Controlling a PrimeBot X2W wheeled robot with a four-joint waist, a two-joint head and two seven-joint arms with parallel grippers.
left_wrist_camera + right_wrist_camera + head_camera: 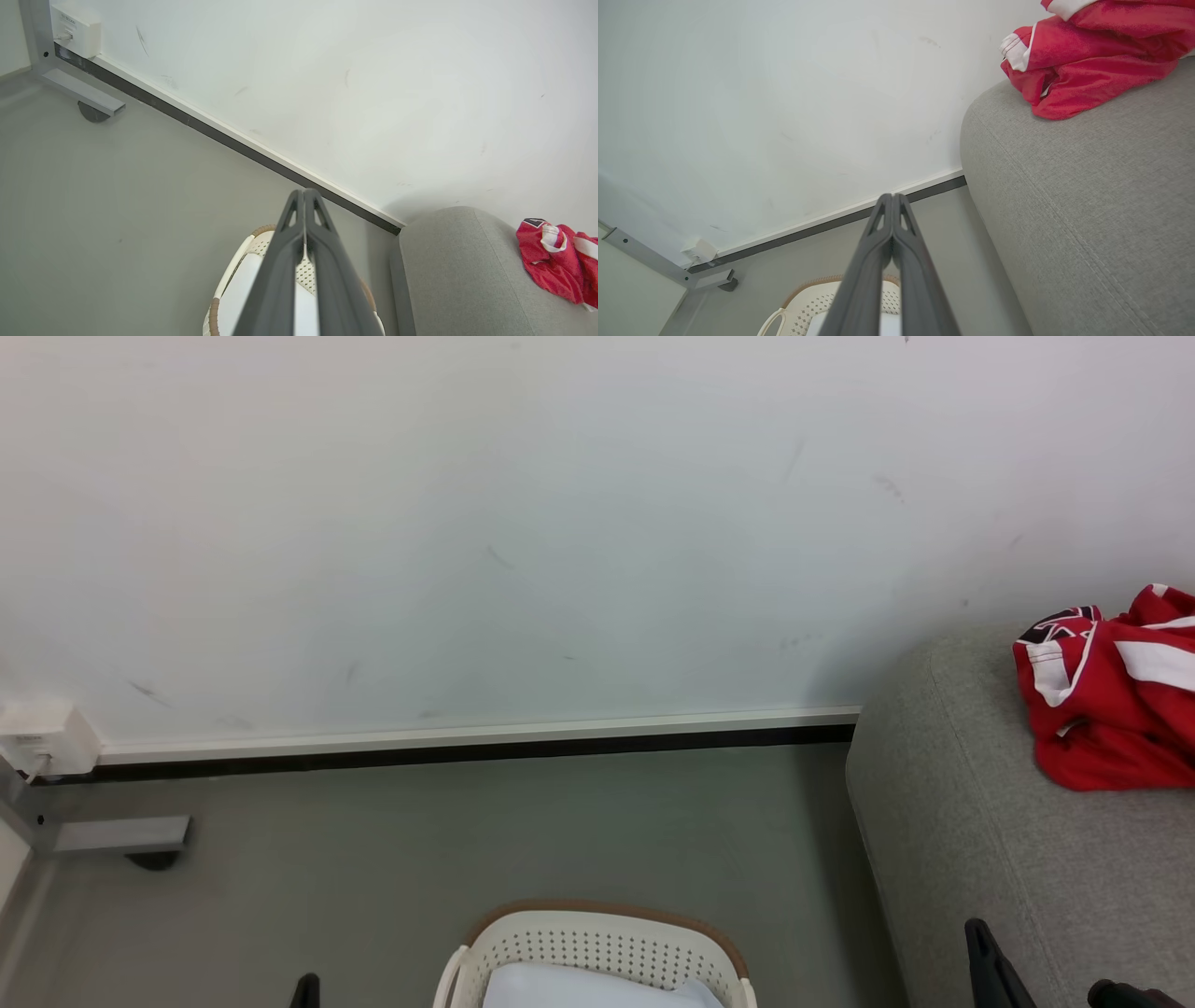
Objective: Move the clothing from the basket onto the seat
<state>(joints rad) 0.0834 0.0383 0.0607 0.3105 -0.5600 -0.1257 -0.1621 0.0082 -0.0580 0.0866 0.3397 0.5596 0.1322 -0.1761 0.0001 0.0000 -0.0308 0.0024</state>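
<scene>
the red clothing [1111,709] with white stripes is bunched up on the grey sofa [962,840], near its rounded end by the wall [560,523]. a white cloth [597,987] sits in the basket [607,943], which is on the grey floor [373,859] near the sofa. the left gripper [303,196] hangs left of the basket, fingers pressed together, holding nothing. the right gripper [893,199] same deal, closed and empty, beside the sofa's edge. a white box [42,733] sits low on the wall, far left
</scene>
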